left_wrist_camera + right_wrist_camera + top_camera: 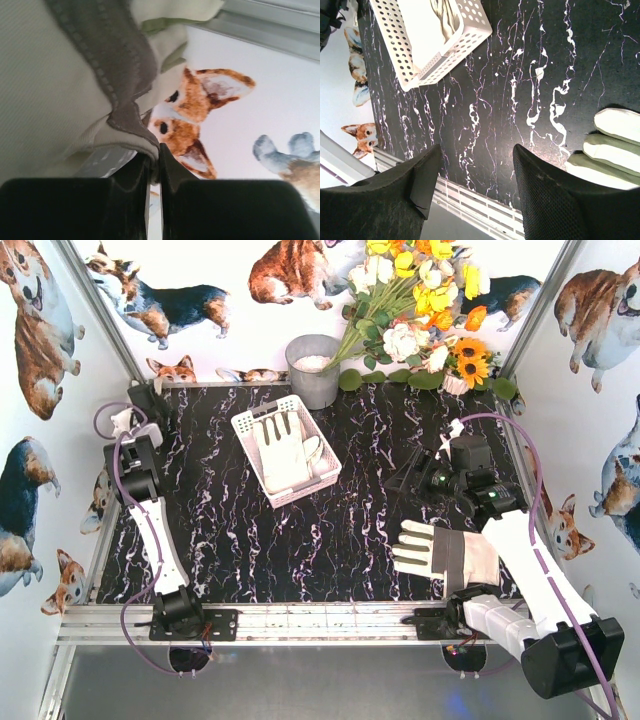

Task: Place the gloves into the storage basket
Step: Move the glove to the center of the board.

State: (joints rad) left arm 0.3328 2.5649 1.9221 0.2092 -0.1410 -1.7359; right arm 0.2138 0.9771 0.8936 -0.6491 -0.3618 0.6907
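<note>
The white slotted storage basket (285,452) stands at the table's middle back with a cream-white and grey glove (283,448) lying in it. It also shows in the right wrist view (465,37). Another glove (445,552) lies flat on the table at the front right, beside the right arm; its fingertips show in the right wrist view (612,145). My right gripper (413,478) (477,150) is open and empty over bare table between the basket and that glove. My left gripper (127,423) (155,150) is at the far left, shut on a glove (65,75) that fills its view.
A grey metal bucket (313,370) stands behind the basket by the back wall. A bunch of artificial flowers (420,300) leans at the back right. The metal rail (320,623) runs along the near edge. Corgi-print walls enclose the table.
</note>
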